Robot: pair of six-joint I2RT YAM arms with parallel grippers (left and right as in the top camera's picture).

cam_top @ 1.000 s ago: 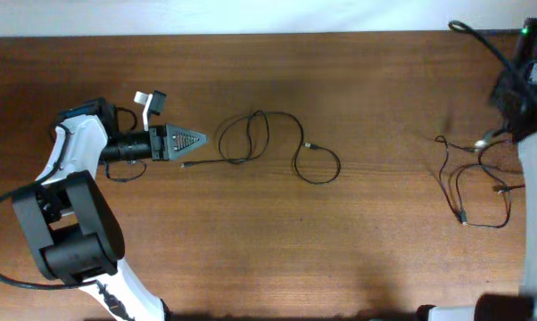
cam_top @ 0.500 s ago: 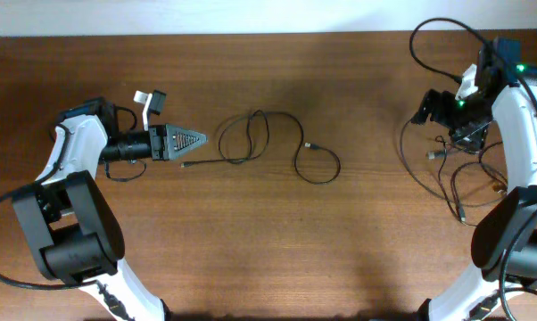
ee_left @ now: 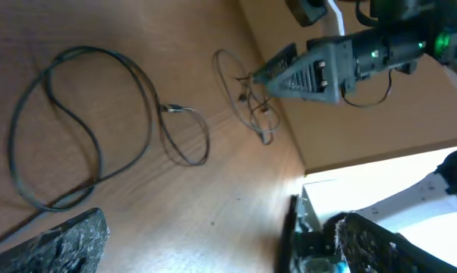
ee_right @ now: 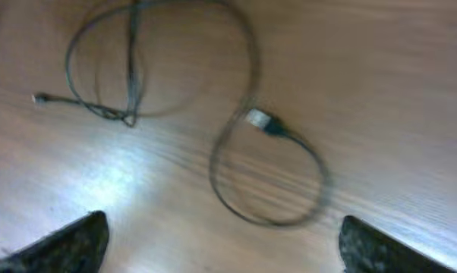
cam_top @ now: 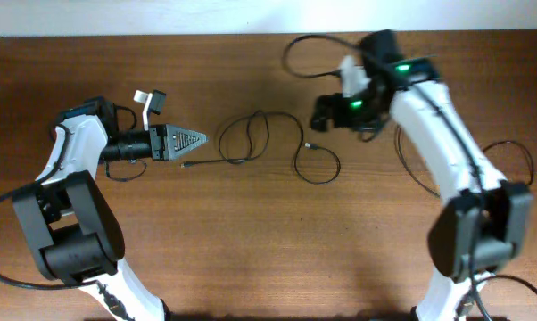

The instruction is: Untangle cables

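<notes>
Right arm swung in from far table edge over last second. Right gripper [cam_top: 320,116] now over table middle, jaws wide, holding nothing. Left gripper [cam_top: 197,140] unmoved, also wide, empty. Judgement: approach on cable [cam_top: 320,182] nearly done, no grasp yet. Cable lies flat in loose loops between my two grippers. Plug [ee_right: 259,119] sits just ahead of right fingers; other tip [cam_top: 186,164] just beside left gripper.

Overhead: sharp except for the blurred right arm, evenly lit. Right wrist view blurred, the cable [ee_right: 266,125] ahead of the jaws soft, pale glare on the surface [ee_right: 122,178] near them. Left wrist's far background overexposed.
</notes>
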